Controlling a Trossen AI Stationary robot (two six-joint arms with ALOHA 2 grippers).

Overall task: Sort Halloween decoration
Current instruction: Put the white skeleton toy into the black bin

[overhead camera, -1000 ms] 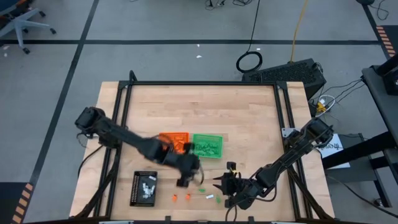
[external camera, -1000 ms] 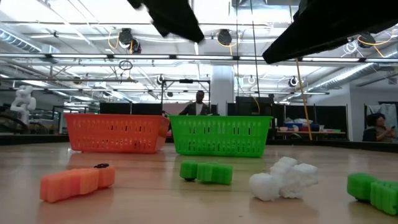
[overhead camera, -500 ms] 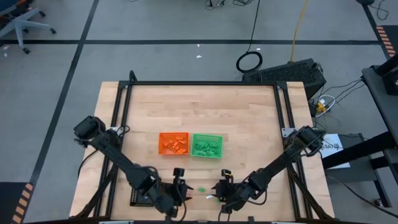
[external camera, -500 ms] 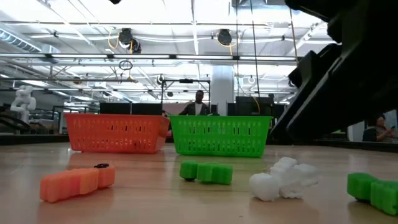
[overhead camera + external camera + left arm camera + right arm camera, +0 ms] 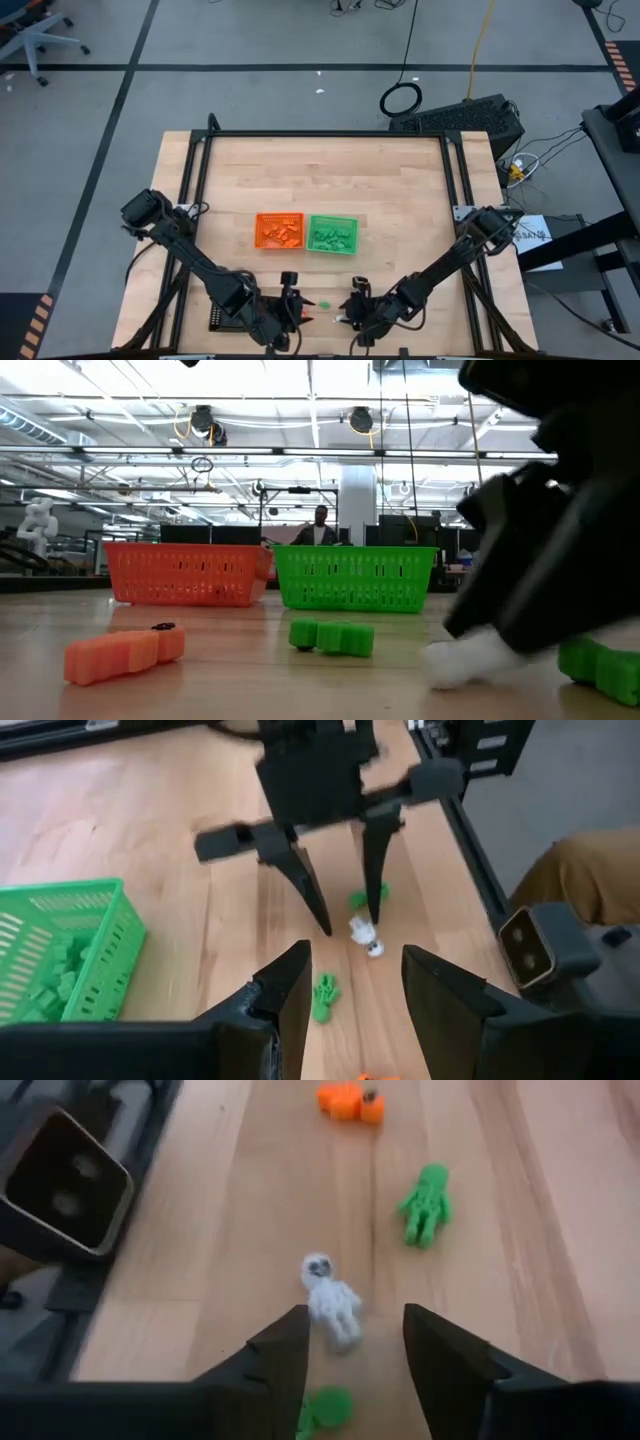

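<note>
L gripper is hovering w/ fingers spread, empty, near tabletop front edge. Orange trinket, green trinket, then white trinket are lying there. R gripper is straddling the white one, fingers apart.

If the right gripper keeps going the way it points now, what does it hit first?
Probably the white figure: the open right gripper has it lying just ahead, in line with the gap between its fingers. Beyond it lie a green figure and an orange piece. Depth is hard to judge.
</note>
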